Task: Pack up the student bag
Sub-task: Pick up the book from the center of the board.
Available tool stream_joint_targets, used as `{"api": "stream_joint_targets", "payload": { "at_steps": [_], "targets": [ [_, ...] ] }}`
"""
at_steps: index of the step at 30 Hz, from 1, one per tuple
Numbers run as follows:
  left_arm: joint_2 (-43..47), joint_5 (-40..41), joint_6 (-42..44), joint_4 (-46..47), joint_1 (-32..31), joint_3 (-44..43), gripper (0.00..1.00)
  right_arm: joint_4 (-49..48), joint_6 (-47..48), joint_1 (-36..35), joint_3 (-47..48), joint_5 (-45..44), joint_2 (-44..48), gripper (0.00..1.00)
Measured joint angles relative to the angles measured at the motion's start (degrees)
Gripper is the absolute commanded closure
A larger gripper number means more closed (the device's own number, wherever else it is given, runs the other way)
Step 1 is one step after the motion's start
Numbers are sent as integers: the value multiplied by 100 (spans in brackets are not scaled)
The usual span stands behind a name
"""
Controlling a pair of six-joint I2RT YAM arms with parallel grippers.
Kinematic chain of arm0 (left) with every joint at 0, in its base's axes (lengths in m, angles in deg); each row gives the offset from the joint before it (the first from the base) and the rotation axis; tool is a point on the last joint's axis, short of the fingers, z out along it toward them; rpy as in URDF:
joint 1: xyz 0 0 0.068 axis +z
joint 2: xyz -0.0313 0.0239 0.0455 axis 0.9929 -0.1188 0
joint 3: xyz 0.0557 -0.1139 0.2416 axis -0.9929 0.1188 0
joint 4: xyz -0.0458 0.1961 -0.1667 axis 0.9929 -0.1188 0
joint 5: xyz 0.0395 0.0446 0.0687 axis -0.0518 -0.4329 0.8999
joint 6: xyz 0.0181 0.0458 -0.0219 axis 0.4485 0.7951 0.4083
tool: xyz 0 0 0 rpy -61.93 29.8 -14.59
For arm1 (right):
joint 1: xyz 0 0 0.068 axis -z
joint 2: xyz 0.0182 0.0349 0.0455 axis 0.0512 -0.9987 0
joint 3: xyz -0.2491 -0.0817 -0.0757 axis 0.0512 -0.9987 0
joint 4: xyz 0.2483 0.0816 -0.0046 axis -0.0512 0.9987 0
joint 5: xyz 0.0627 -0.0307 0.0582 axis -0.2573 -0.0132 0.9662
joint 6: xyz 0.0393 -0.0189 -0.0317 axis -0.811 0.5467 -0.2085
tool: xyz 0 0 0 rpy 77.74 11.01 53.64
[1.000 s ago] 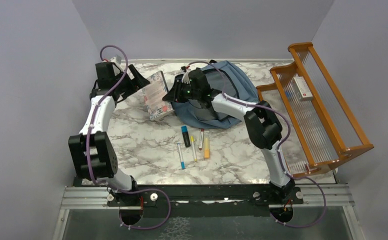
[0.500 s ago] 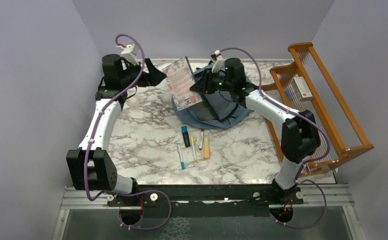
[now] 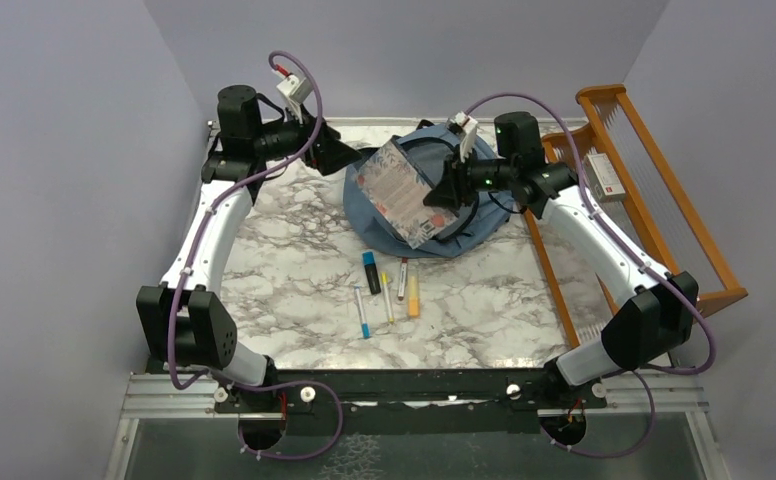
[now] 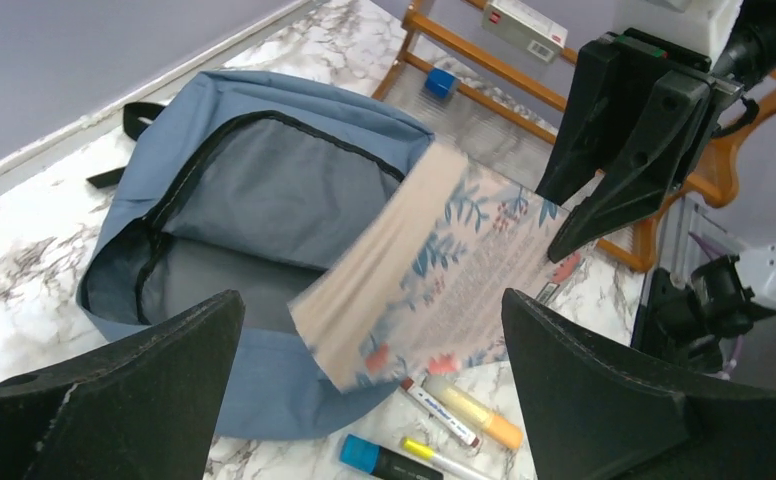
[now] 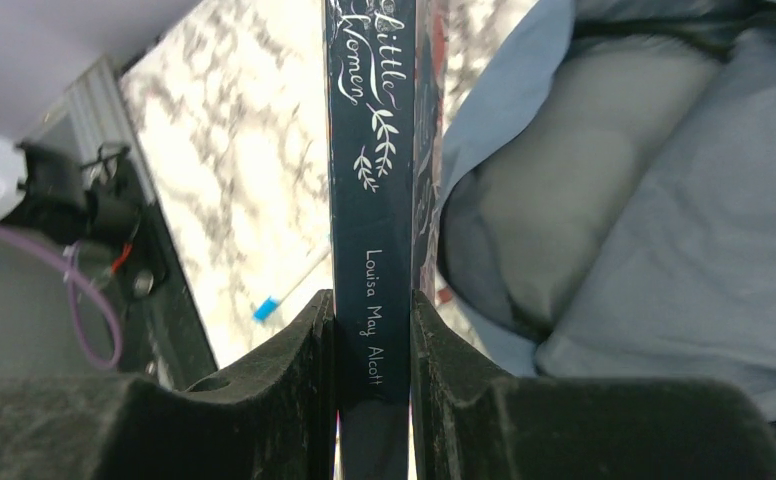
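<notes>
Spine lettering reads only in the right wrist view: "Little Women" (first letter cropped), "Louisa May Alcott", on the book (image 5: 369, 200) clamped by the right pincer (image 5: 372, 310). Left pincer (image 4: 372, 298) stands wide open. Student bag (image 3: 469, 232) lies unzipped on the desk (image 3: 294, 270), upper centre overhead.

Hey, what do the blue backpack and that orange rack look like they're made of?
The student bag: soft fabric, matte dusty blue; it slumps and creases. The rack: probably varnished wood, slightly glossy orange rails; its clear ribbed panel looks like plastic.
</notes>
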Motion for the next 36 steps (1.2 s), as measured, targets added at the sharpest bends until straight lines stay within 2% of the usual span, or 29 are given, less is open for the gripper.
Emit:
{"api": "stream_joint_targets", "payload": {
  "at_steps": [5,11,19,27,36],
  "targets": [
    [31,-243,625,-247,-203,13,1,769,603,-9,2,636,48,100],
    [302,-721,1093,-391,-490,238,4,1113,1067,-9,2,1303,50,100],
    [428,-953,1298,-544,-756,337,15,1062,1261,-9,-83,1845,168,99],
    [533,-1058,1327,-785,-1032,748,38,1344,1849,-9,61,2188,175,100],
    [1014,-1080,1270,-1010,-1154,1263,42,2828,3187,-9,1235,2262,-573,99]
  ]
}}
